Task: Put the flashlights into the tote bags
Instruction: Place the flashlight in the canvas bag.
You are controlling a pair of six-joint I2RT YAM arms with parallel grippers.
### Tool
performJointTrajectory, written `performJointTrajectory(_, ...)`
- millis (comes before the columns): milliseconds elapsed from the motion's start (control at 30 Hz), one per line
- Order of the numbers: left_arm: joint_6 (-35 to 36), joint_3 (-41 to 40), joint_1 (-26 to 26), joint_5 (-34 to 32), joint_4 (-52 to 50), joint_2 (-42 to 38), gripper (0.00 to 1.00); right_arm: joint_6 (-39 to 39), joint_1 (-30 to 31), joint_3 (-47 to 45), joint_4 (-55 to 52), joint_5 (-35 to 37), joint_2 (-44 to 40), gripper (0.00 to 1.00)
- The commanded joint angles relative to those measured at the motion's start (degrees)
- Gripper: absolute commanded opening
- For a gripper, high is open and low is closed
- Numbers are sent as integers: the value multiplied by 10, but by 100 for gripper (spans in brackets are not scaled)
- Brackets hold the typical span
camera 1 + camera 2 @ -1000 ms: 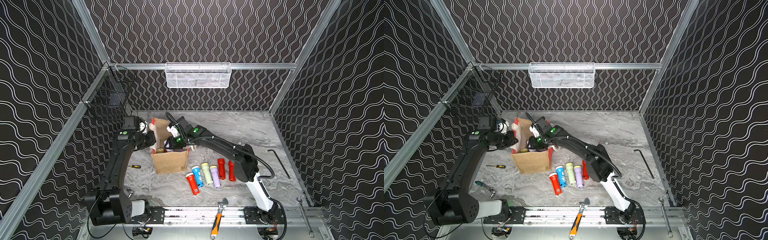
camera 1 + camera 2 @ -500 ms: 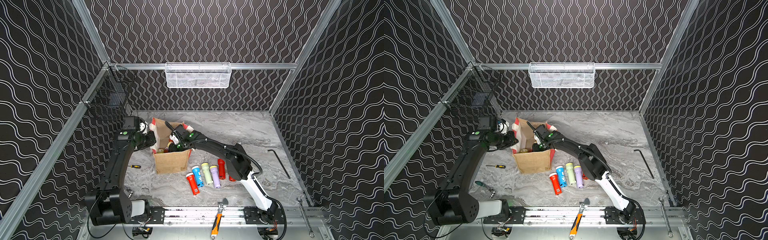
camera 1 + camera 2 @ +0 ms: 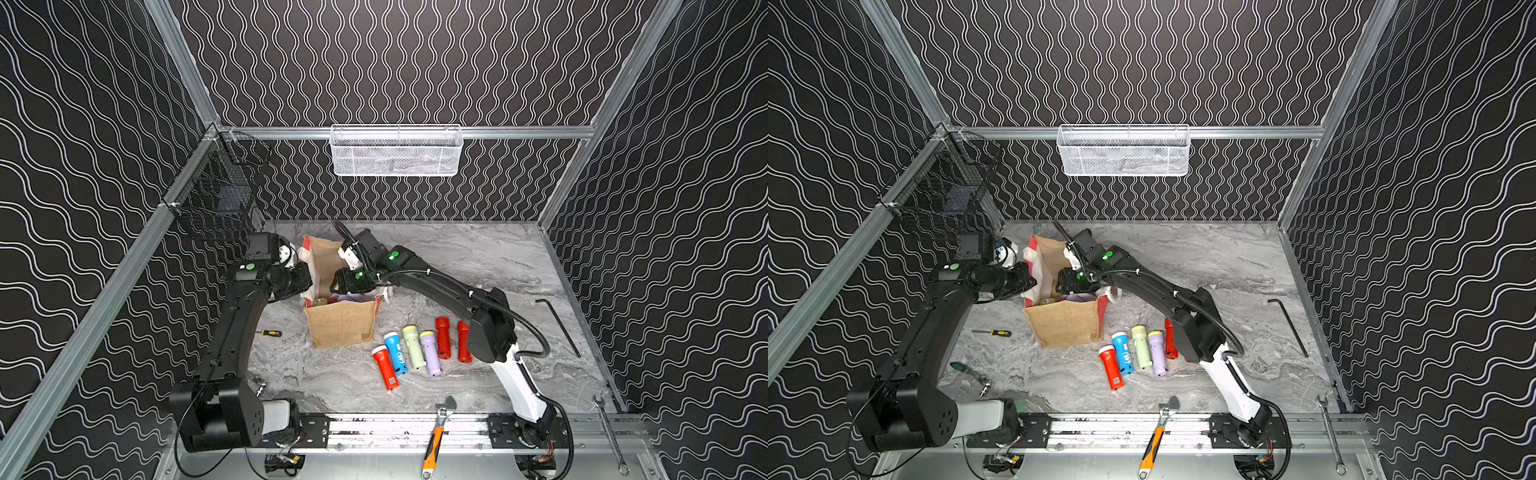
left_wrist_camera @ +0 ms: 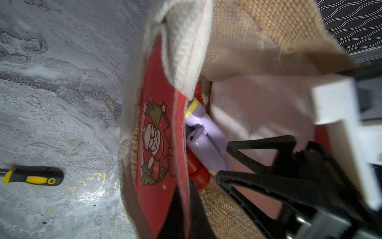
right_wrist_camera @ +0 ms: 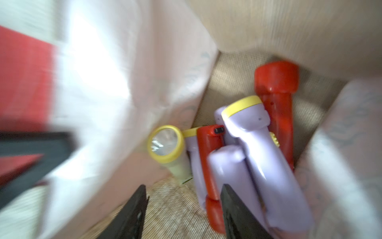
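Nearest, well in front of the bag (image 3: 343, 328), a wrench (image 3: 434, 438) lay on the rail. Just beside the bag's front right corner, six flashlights (image 3: 415, 347) lay in a row on the table. Inside the bag, more flashlights (image 5: 258, 144), lilac, red and green, were piled. The right gripper (image 5: 184, 207) hung inside the bag over them, jaws apart and empty. The left gripper (image 4: 186, 207) was clenched on the bag's red side panel.
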Motion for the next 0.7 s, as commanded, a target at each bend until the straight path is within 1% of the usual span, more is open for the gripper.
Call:
performJointTrajectory(0, 11, 0, 0, 4, 14, -1, 3, -22, -3, 7, -19, 6, -24, 59)
performJointTrajectory(133, 10, 1, 1, 6, 14, -1, 3, -50, -3, -2, -38, 35, -68, 59)
performJointTrajectory(233, 11, 1, 1, 5, 14, -1, 3, -68, -8, -37, -42, 76, -122, 59)
performJointTrajectory(433, 11, 4, 1, 5, 14, -2, 3, -76, -44, -158, -31, 145, -265, 59)
performJointTrajectory(500, 10, 4, 1, 5, 14, -2, 3, -72, -63, -215, -32, 170, -318, 59)
performJointTrajectory(667, 11, 8, 1, 4, 12, 3, 3, -32, -128, -362, -39, 200, -431, 59)
